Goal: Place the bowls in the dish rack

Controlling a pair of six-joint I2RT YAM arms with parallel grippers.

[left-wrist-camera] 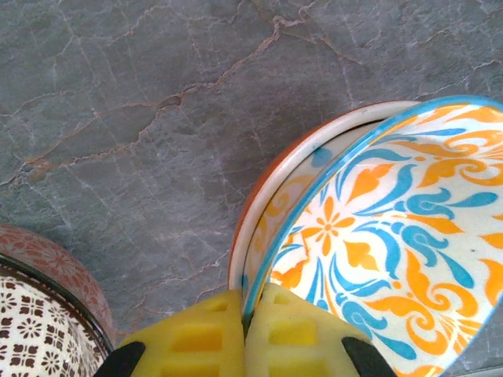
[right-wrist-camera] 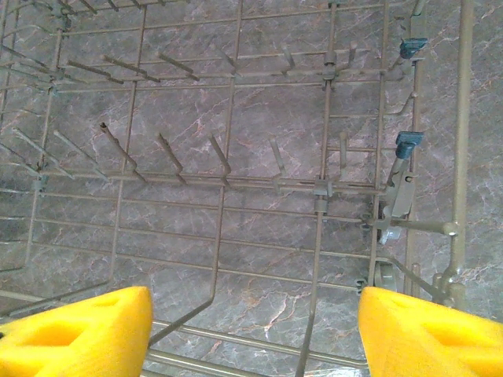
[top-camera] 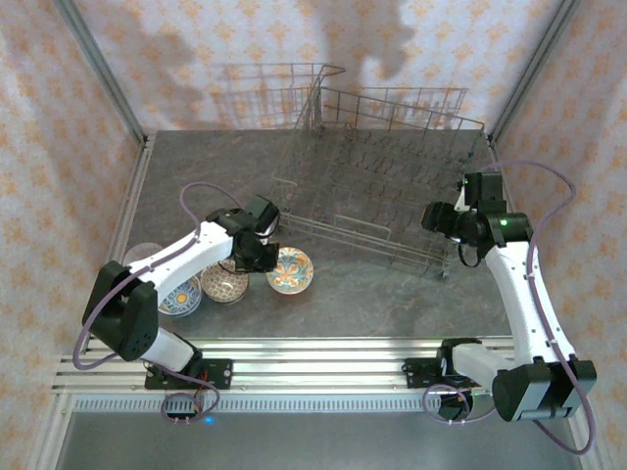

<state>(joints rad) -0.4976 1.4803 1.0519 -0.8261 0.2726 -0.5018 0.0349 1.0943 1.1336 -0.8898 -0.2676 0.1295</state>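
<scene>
My left gripper is shut on the rim of an orange-and-blue floral bowl, one yellow pad inside the rim and one outside. That bowl is tilted up out of a second bowl with an orange outside that sits under it. From above, the left gripper is at the left edge of the floral bowl, in front of the dish rack. A brown speckled bowl and a blue-and-white bowl lie to its left. My right gripper hangs open over the rack's right end, wire floor and tines below its gripper.
A red-and-brown patterned bowl sits close to the left of my left fingers. A pale bowl lies at the far left by the table edge. Bare grey stone table stretches between the bowls and the right arm.
</scene>
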